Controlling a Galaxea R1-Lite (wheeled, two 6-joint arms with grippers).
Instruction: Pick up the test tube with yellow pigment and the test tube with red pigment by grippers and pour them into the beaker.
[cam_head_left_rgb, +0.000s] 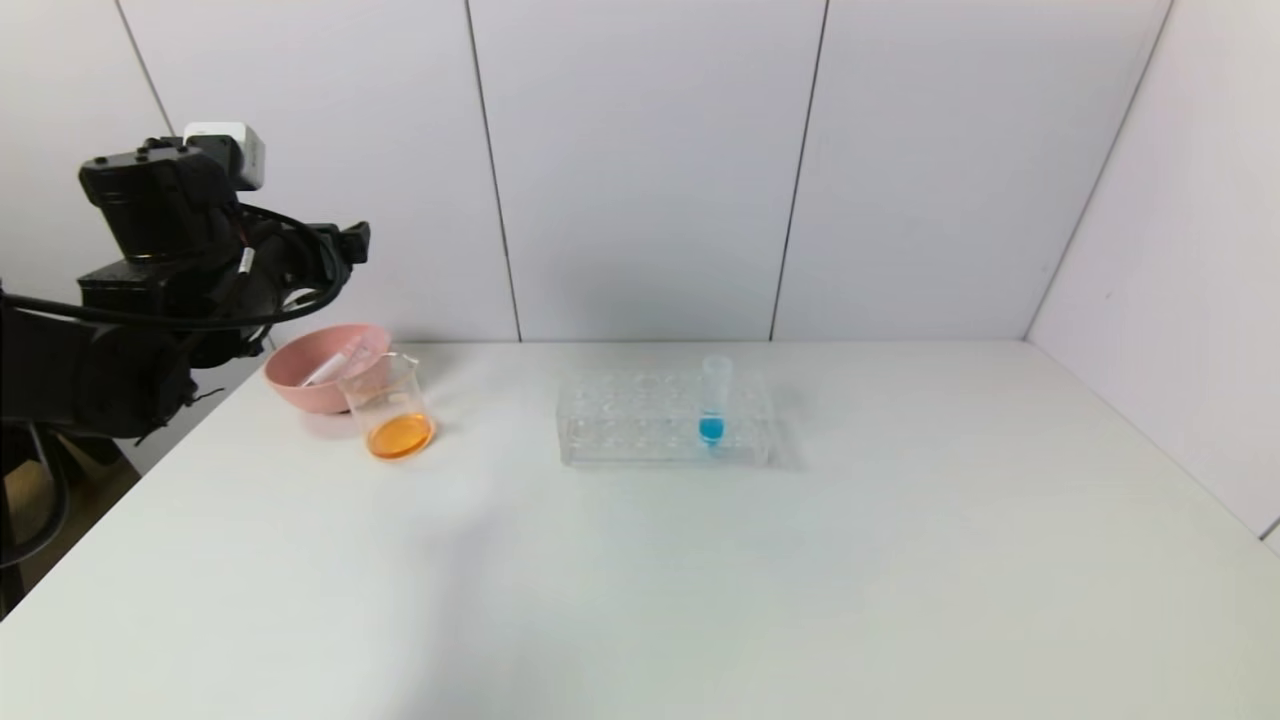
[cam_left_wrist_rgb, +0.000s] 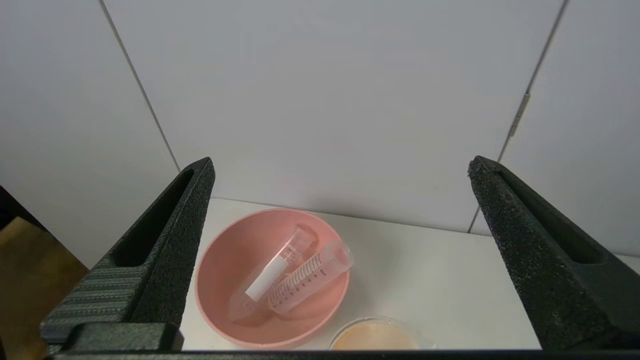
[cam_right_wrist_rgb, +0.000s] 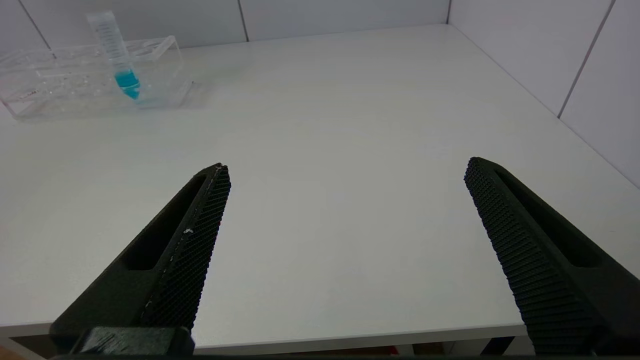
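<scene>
The beaker stands at the table's far left and holds orange liquid; its rim shows in the left wrist view. No tube with a yellow or red bottom is in view. Two clear tubes with no colour in them lie slanted in the pink bowl, one showing in the head view. My left gripper is open and empty, raised off the table's left side above and beside the bowl. My right gripper is open and empty over the table's near edge, outside the head view.
A clear rectangular tube rack stands at mid-table with one blue-bottomed tube upright in it; both also show in the right wrist view, the rack and the tube. The pink bowl touches the beaker's far left side. White walls close the back and right.
</scene>
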